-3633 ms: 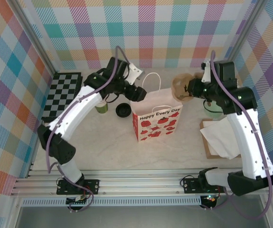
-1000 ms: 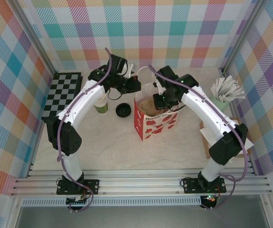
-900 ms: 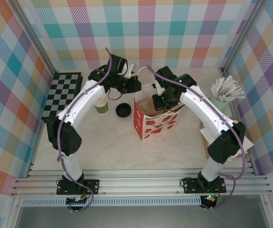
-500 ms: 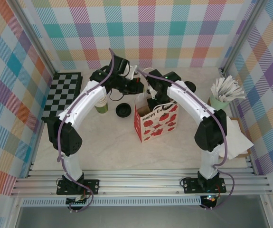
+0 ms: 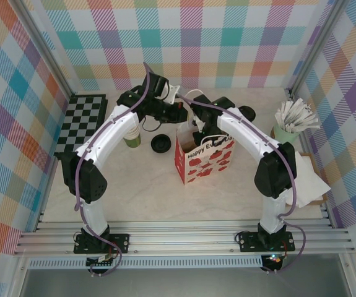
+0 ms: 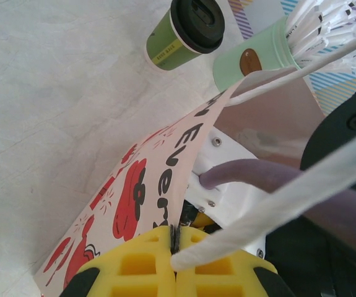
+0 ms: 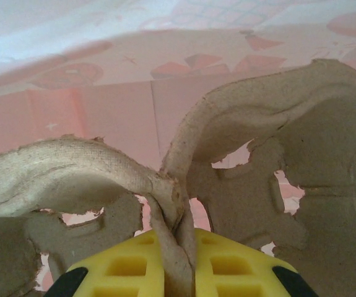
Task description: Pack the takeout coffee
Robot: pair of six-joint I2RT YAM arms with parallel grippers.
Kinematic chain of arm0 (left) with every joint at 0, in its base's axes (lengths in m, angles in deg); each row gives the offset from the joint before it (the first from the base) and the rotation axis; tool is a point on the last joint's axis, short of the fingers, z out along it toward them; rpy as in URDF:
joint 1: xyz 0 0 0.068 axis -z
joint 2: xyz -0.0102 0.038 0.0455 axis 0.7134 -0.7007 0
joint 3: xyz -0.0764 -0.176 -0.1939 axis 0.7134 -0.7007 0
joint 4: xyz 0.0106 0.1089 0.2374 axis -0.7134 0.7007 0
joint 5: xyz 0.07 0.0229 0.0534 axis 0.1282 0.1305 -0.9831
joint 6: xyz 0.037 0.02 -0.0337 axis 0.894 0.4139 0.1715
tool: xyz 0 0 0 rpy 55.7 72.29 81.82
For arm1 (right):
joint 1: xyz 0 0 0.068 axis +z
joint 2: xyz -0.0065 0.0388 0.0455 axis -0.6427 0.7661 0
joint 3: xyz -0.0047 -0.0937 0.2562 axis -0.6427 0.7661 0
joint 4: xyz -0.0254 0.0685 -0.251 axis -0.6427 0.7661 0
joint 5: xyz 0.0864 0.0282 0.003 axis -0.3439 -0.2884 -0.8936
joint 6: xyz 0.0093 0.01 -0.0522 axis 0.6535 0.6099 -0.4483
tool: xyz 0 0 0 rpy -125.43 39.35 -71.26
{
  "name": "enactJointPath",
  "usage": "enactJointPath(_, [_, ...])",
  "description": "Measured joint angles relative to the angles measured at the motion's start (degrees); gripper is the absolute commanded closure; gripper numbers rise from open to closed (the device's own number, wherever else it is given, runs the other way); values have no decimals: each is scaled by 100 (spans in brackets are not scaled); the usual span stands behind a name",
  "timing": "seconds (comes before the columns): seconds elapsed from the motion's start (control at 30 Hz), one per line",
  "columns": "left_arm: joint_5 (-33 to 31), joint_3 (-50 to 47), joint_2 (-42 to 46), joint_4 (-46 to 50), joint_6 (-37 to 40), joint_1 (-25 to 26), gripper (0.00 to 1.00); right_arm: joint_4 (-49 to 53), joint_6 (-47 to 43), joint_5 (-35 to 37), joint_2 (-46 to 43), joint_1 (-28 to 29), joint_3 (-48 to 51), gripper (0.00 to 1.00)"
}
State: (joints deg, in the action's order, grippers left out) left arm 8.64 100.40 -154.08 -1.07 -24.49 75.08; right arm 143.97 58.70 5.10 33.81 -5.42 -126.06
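The takeout coffee (image 5: pixel 247 113) stands on the table behind the bag, black lid on; in the left wrist view the takeout coffee (image 6: pixel 187 28) sits beside the mint cup (image 6: pixel 252 59). The white strawberry-print paper bag (image 5: pixel 205 162) stands upright at mid table. My left gripper (image 5: pixel 179 113) is shut on the bag's back rim (image 6: pixel 184 161) by its white handle; the left gripper (image 6: pixel 174 238) pinches the paper edge. My right arm (image 5: pixel 227 120) reaches down into the bag's mouth. Inside the bag, my right gripper (image 7: pixel 176 241) is shut on a brown pulp cup carrier (image 7: pixel 277 154).
A loose black lid (image 5: pixel 160 143) lies left of the bag, with a stack of cups (image 5: pixel 132 137) under my left arm. The mint cup of white sticks (image 5: pixel 292 120) stands at the right, napkins on cardboard (image 5: pixel 301 179) in front of it. A checkerboard (image 5: pixel 82 120) lies at far left.
My right gripper has gone down from the bag's mouth into the bag with the carrier. The bag now stands more upright. My left gripper still holds the rim.
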Motion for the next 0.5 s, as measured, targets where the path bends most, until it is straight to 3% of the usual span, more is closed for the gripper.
enactJointPath(0.23, [-216, 0, 11, -31, -50, 0, 100, -129, -17, 20, 2, 44, 345, 100])
enactJointPath(0.27, [-216, -13, 15, -42, -48, 0, 93, -116, -17, -20, 15, 42, 393, 100])
enactJointPath(0.33, [-245, -31, 37, -39, -17, 4, 61, -96, -7, -160, 39, 42, 404, 100])
enactJointPath(0.37, [-345, -37, 50, -15, 31, 4, 53, -90, 11, -249, 37, 42, 404, 100])
enactJointPath(0.5, [-654, -831, 673, -205, 422, -17, 37, -9, 52, -420, 11, 44, 308, 100])
